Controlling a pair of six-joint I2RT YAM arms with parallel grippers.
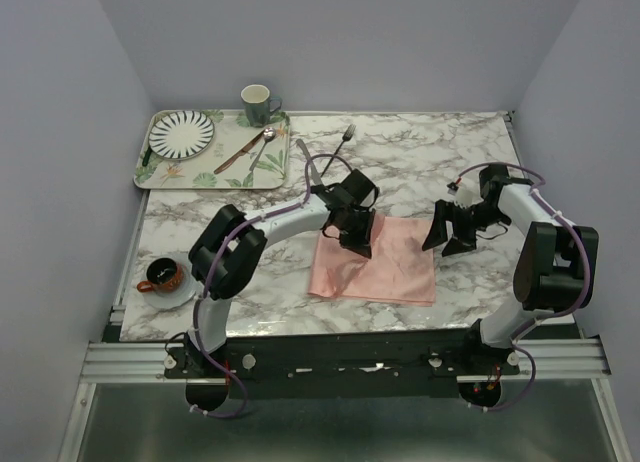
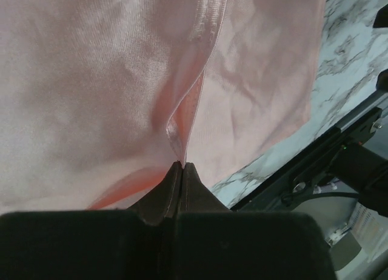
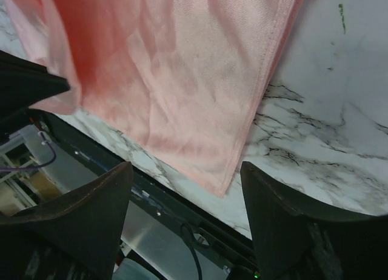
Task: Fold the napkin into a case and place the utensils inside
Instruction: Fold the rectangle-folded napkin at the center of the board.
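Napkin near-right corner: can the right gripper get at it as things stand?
Probably yes: the right gripper hangs open beside the right edge of the napkin, with only bare marble table around that corner. The left gripper is shut on a fold farther left.

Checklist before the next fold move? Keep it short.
1. Left end effector shut on napkin edge: ok.
2. Right end effector open: ok.
3. Right end effector gripping napkin: not ok, it hovers over the corner with no grip.
4. Napkin folded: not ok, not yet done.
5. Fork clear of napkin: ok.
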